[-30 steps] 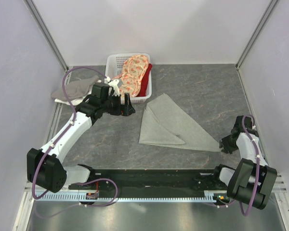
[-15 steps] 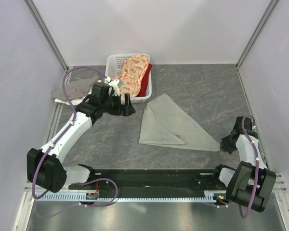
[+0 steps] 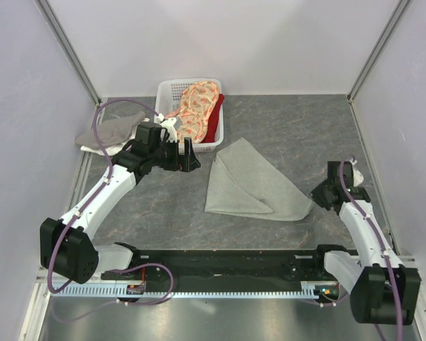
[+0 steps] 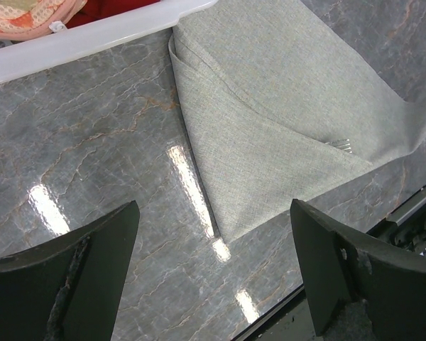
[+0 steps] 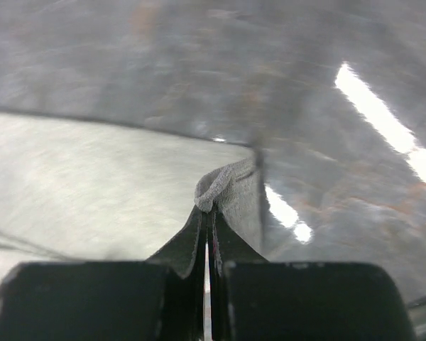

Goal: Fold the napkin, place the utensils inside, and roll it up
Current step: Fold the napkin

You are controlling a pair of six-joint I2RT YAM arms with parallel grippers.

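Observation:
The grey-green napkin [image 3: 252, 181] lies folded into a triangle at mid-table. It also shows in the left wrist view [image 4: 284, 106]. My right gripper [image 3: 318, 193] is shut on its right corner, which bunches between the closed fingertips in the right wrist view [image 5: 220, 186]. The silver fork's tines [image 4: 343, 145] peek out from under the top fold; the rest of the fork is hidden. My left gripper [image 3: 190, 158] is open and empty, hovering to the left of the napkin beside the basket; in its wrist view [image 4: 213, 213] the napkin's near point lies between the spread fingers.
A white basket [image 3: 172, 89] at the back holds orange-pink patterned cloths [image 3: 195, 106] and a red cloth [image 3: 214, 121]; its rim [image 4: 92, 35] is a little apart from the napkin's far corner. A grey-and-white cloth [image 3: 110, 131] lies at the far left. Walls enclose the table.
My right gripper has risen and moved up and left with the napkin's right corner, pulling that tip inward. The left arm has not moved.

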